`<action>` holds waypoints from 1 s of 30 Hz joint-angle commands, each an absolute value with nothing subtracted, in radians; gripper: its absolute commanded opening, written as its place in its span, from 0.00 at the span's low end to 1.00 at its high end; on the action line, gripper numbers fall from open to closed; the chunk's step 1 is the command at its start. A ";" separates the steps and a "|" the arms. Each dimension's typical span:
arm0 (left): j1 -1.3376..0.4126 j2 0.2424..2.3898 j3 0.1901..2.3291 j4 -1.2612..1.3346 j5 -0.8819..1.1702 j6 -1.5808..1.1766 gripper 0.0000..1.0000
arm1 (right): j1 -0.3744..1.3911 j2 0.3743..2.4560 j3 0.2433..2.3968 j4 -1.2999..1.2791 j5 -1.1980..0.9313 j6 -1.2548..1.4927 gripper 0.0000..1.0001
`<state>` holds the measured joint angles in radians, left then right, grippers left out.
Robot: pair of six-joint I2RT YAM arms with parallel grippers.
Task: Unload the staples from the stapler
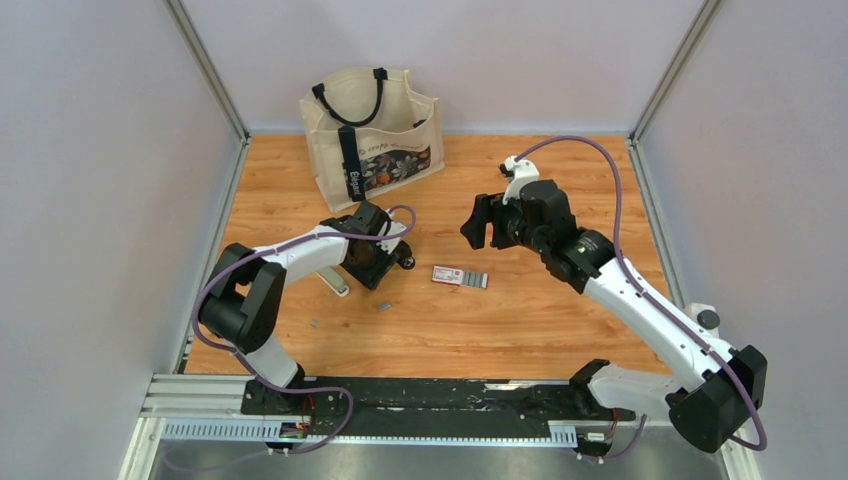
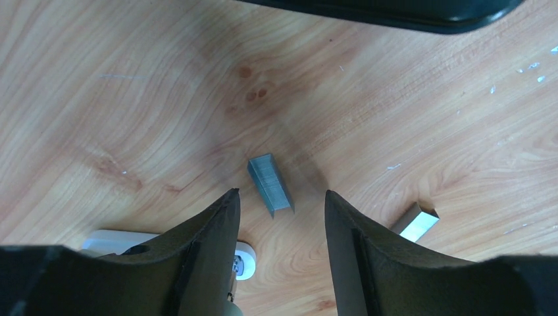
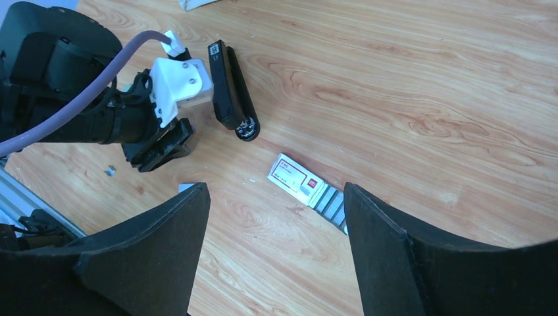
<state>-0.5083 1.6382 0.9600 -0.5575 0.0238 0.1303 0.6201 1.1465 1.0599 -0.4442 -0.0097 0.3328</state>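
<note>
The stapler [image 1: 335, 283] lies on the wooden table just left of my left gripper [image 1: 375, 270]; its pale end [image 2: 245, 260] peeks out under the left finger. A short silvery strip of staples [image 2: 270, 184] lies flat just beyond the tips of my left gripper [image 2: 279, 192], which is open with nothing between its fingers. A second strip [image 2: 418, 220] rests to the right. Two small staple pieces [image 1: 383, 306] [image 1: 315, 322] show from above. My right gripper [image 1: 485, 222] hangs open above the table, empty [image 3: 275, 185].
A red-and-white packet [image 1: 450, 275] [image 3: 294, 178] with grey strips sticking out lies mid-table. A black elongated object [image 3: 230, 92] with a round end lies right of the left gripper. A cloth tote bag [image 1: 370, 130] stands at the back. Walls close both sides.
</note>
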 commanded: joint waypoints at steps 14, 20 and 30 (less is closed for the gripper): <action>-0.532 1.717 1.068 -0.600 -0.008 0.020 0.60 | 0.618 1.078 1.035 -0.394 -0.068 0.338 0.75; -0.534 1.697 1.057 -0.586 -0.038 0.009 0.60 | 0.617 1.075 1.035 -0.397 -0.087 0.327 0.72; -0.534 1.747 1.071 -0.603 -0.008 0.005 0.57 | 0.618 1.088 1.057 -0.413 -0.106 0.321 0.66</action>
<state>-0.5289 1.7245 1.0431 -0.5877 -0.0135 0.0219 0.6201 1.1011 1.0309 -0.4286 -0.0891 0.3378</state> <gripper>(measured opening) 0.587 0.667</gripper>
